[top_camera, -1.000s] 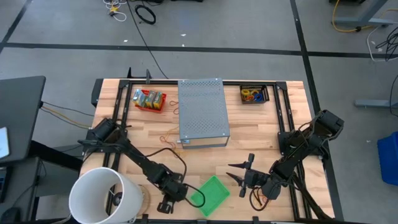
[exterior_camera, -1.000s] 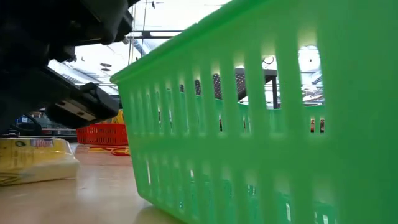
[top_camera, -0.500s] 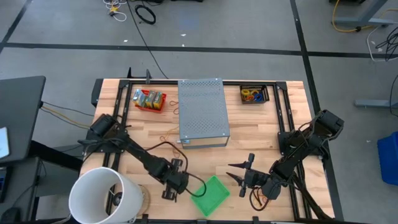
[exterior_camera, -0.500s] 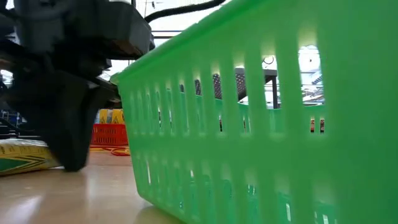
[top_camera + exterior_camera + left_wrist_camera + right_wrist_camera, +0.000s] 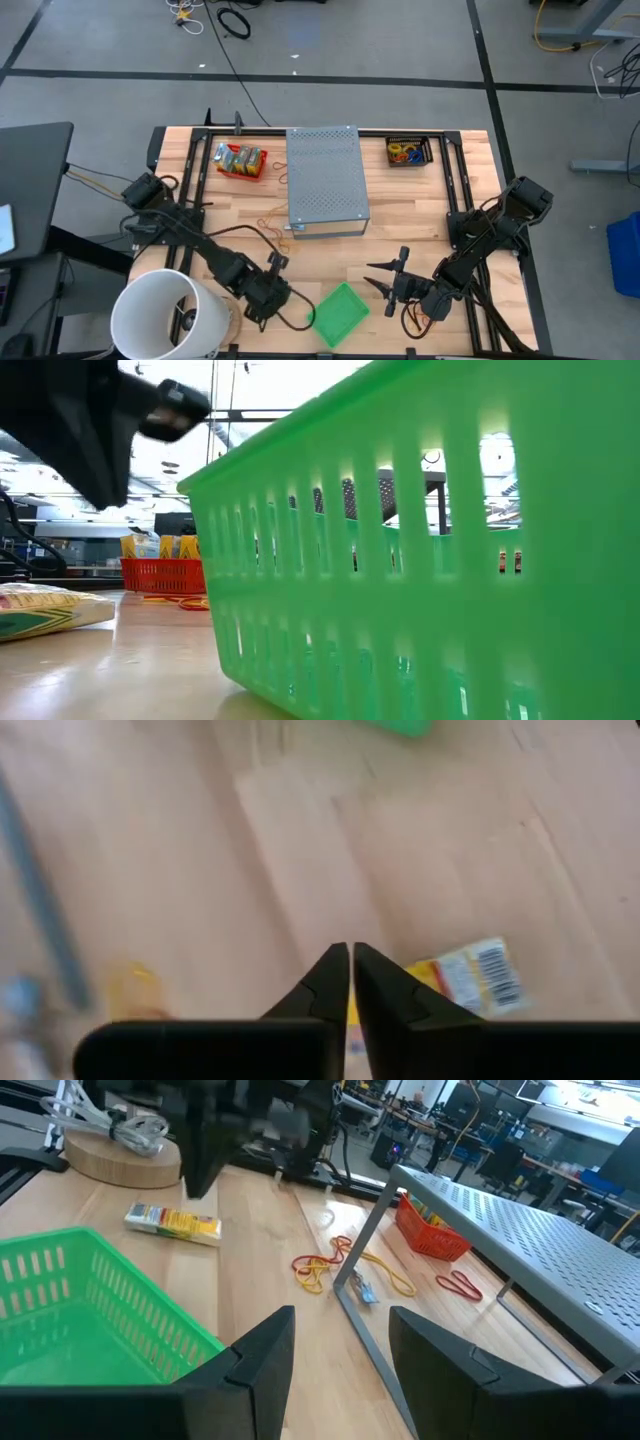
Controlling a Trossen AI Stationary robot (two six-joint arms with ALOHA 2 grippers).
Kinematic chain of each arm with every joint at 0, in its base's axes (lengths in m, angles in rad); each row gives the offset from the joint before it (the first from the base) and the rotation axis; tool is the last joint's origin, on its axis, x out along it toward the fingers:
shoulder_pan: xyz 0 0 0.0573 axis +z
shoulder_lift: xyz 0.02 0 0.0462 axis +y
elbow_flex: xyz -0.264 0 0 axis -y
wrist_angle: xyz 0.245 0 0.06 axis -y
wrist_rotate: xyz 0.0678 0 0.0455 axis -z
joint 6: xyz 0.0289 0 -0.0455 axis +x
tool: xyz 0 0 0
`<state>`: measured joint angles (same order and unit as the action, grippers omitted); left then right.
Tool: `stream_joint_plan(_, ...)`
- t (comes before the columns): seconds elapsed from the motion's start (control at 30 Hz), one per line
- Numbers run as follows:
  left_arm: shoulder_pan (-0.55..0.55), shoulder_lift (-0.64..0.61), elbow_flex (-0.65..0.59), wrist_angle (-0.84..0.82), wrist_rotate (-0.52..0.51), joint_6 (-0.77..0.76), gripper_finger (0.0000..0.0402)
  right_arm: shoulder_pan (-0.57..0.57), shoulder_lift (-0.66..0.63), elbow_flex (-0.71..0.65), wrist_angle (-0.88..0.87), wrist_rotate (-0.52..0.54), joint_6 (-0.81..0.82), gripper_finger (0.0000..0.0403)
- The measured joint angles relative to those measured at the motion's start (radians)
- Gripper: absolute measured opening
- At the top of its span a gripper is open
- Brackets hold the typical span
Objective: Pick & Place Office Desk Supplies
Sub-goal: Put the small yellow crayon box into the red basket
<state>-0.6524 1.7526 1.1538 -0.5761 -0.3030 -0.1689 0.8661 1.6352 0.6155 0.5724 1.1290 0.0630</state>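
The yellow packet (image 5: pixel 470 978) lies flat on the worktop (image 5: pixel 400 210) beside the green basket (image 5: pixel 340 312); left gripper (image 5: pixel 350 970) hovers above, jaws clenched, empty; right gripper (image 5: pixel 335 1342) waits released; packet likely light, crinkly, slippery; pinch across its narrow width.

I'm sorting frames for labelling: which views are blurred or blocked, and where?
Left wrist view: soft all over with motion blur, the packet smeared. Low view: green basket fills most of the frame, the arm at top left blurred. Right wrist view: sharp nearby, the left arm blurred. High view: crisp and evenly lit.
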Motion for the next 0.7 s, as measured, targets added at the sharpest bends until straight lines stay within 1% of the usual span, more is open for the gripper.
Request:
stream_joint_plan(0.07,-0.023,-0.018,0.000,-0.007,-0.036,0.104,0.0045,0.000,0.000,0.000,0.000,0.000,0.000,0.0172)
stream_joint_plan(0.1,-0.032,-0.022,0.000,-0.009,-0.037,0.165,0.0057,0.000,0.000,0.000,0.000,0.000,0.000,0.0172)
stream_joint_plan(0.13,-0.040,-0.023,0.000,-0.011,-0.022,0.234,0.0069,0.000,0.000,0.000,0.000,0.000,0.000,0.0172)
stream_joint_plan(0.2,-0.050,-0.023,0.001,-0.036,0.054,0.371,0.0095,0.000,0.000,0.000,0.000,0.000,0.000,0.0172)
stream_joint_plan(0.27,-0.057,-0.016,0.000,-0.053,0.109,0.460,0.0121,0.000,0.000,0.000,0.000,0.000,0.000,0.0172)
stream_joint_plan(0.3,-0.057,-0.012,0.000,-0.053,0.113,0.498,0.0135,0.000,0.000,0.000,0.000,0.000,0.000,0.0172)
stream_joint_plan(0.33,-0.059,-0.011,0.000,-0.061,0.106,0.527,0.0148,0.000,0.000,0.000,0.000,0.000,0.000,0.0172)
stream_joint_plan(0.47,-0.053,-0.012,0.002,-0.052,0.018,0.635,0.0201,0.000,0.000,0.000,0.000,0.000,0.000,0.0172)
stream_joint_plan(0.53,-0.049,-0.012,0.002,-0.056,0.017,0.666,0.0224,0.000,0.000,0.000,0.000,0.000,0.000,0.0172)
stream_joint_plan(0.6,-0.045,-0.012,0.002,-0.051,0.042,0.692,0.0243,0.000,0.000,0.000,0.000,0.000,0.000,0.0172)
stream_joint_plan(0.7,-0.040,-0.011,0.002,-0.052,0.073,0.759,0.0259,0.000,0.000,0.000,0.000,0.000,0.000,0.0172)
